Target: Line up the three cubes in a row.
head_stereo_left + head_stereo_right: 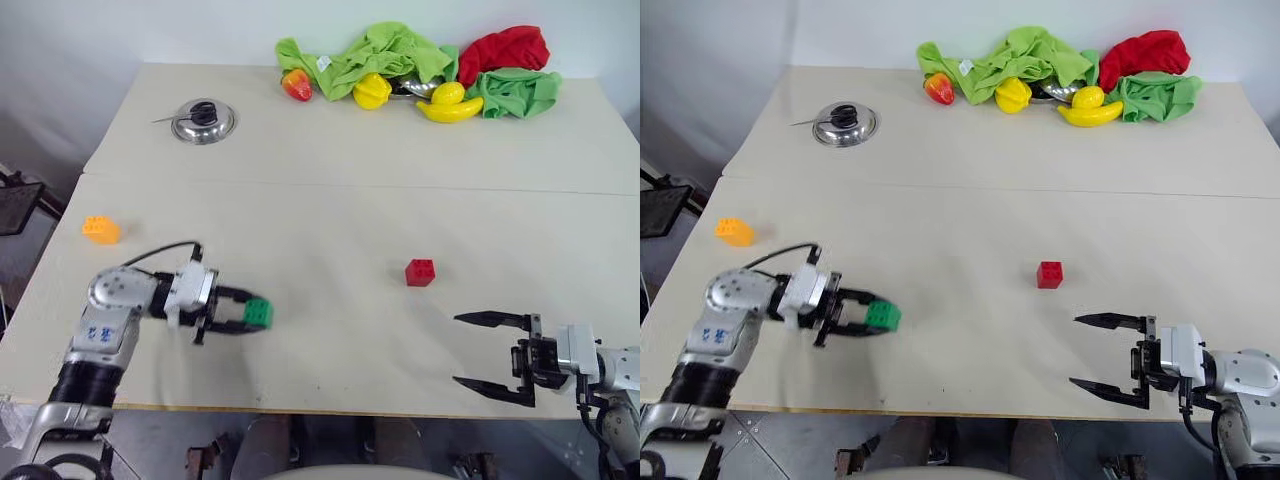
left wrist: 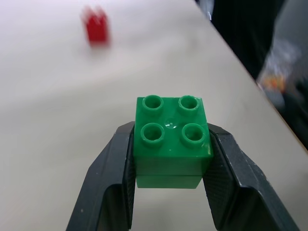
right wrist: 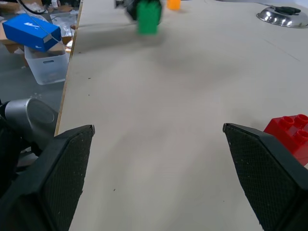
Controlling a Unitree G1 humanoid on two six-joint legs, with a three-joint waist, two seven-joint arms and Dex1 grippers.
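Gripping the green cube between its fingers, the left gripper holds it above the table near the front edge. The red cube sits mid-table and the orange cube near the left edge. The right gripper hovers with jaws spread wide, empty.

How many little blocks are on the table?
3. The orange cube sits near the table's left edge, the red cube lies right of the middle, and the green cube is pinched in the left end effector. More could hide under the cloths.
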